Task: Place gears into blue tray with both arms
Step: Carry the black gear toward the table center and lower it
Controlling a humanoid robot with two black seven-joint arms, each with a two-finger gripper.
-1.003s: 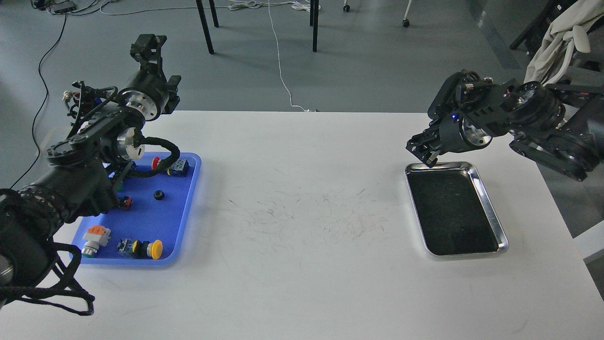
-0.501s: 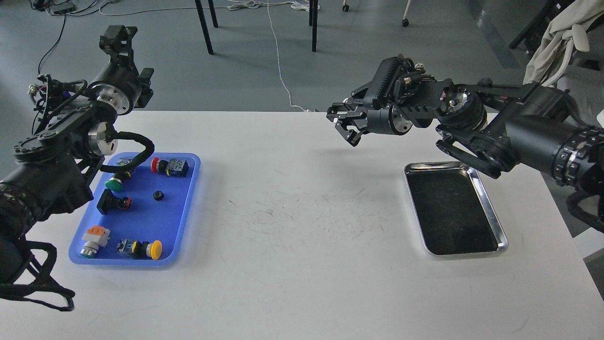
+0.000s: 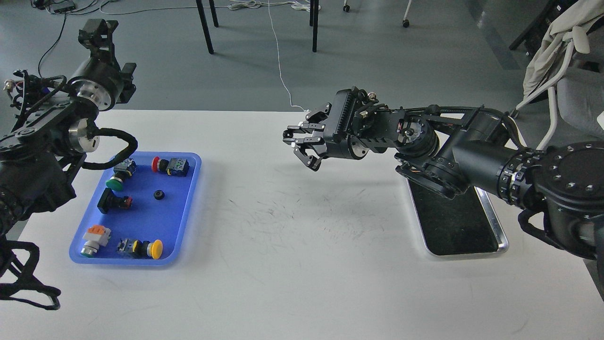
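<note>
One gear (image 3: 159, 194), a tiny black toothed wheel, lies in the middle of the blue tray (image 3: 181, 215) at the table's left. My left gripper (image 3: 96, 32) is raised beyond the tray's far left corner; it looks small and dark, so its fingers cannot be told apart. My right arm reaches across the table, and its gripper (image 3: 304, 150) hangs above the bare middle, claws pointing left and down, well right of the blue tray. The claws curl close together. Whether anything sits between them I cannot tell. No other gear shows.
Several push-button switches lie in the blue tray: red (image 3: 157, 164), green (image 3: 114, 183), black with a red end (image 3: 112, 202), orange-topped (image 3: 95, 236) and yellow (image 3: 150, 248). A silver metal tray (image 3: 503, 243) with a dark inside sits at the right, partly under my right arm.
My right gripper has swung from above the silver tray's far edge leftwards to the table's middle. My left arm has drawn back up and to the left, uncovering the blue tray.
</note>
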